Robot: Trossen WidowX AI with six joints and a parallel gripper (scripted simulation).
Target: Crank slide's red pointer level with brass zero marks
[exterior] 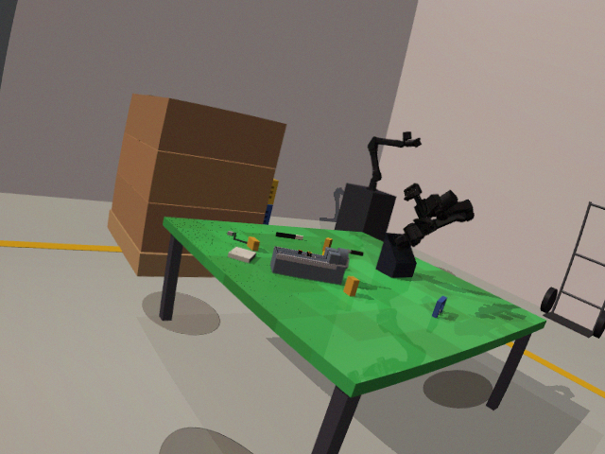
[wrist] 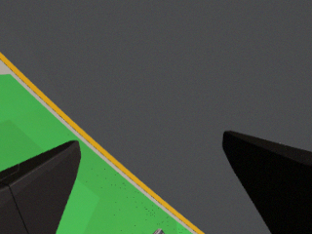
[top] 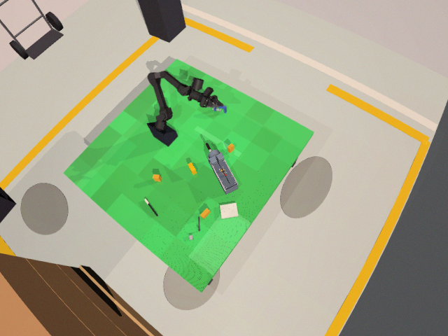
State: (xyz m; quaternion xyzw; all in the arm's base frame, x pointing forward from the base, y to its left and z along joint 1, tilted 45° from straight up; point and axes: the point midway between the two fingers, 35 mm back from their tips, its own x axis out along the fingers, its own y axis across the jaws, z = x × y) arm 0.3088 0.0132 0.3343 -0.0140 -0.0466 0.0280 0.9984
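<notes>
The grey machine (top: 228, 184) (exterior: 307, 270) sits on the green table (top: 274, 138) (exterior: 361, 337), out in front of the arm's foot. Its black crank handle (top: 208, 146) (exterior: 356, 253) sticks out at the end by the round part. The red pointer (top: 225, 174) is on top, near the brass marks (top: 222, 170) (exterior: 308, 253), but it is too small to tell if they line up.

The machine looks heavy, so it will likely stay put. The crank may be a bit stiff, and the smooth handle could slip. The best place to hold is probably the middle of the black handle, turning it slowly. A hard push sideways might strain it.

The gripper (top: 223, 107) (exterior: 410, 187) (wrist: 153, 143) is spread wide, with nothing between its fingers. It is up in the air, well apart from the handle. Next, it should come down to the handle.
</notes>
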